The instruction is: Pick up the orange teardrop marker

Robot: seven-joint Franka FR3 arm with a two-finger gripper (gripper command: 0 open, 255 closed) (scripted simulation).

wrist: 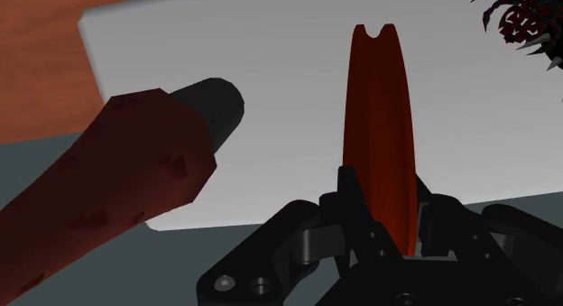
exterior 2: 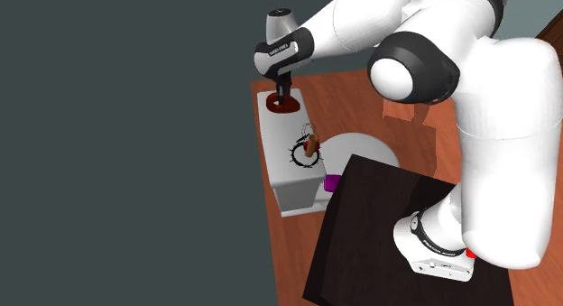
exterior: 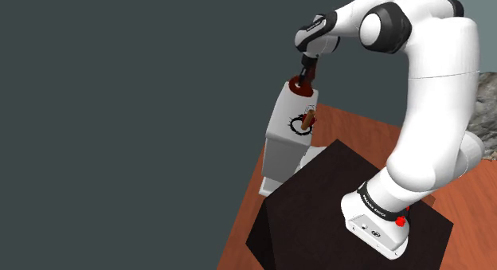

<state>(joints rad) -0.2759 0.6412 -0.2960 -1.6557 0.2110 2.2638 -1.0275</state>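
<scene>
The teardrop marker looks dark red-orange and thin, with a notch at its far end. It stands between my two black fingers, and my gripper is shut on it. In the shoulder view the gripper points down at the far end of a white box, with the marker right at the box's top. From the second exterior view, the gripper and the marker sit at that same end of the box. Whether the marker is off the surface, I cannot tell.
A red-brown stick with a black tip lies close beside my gripper. On the box are a black spiky ring and a brown stick. A white round plate and a purple thing are on the wooden table.
</scene>
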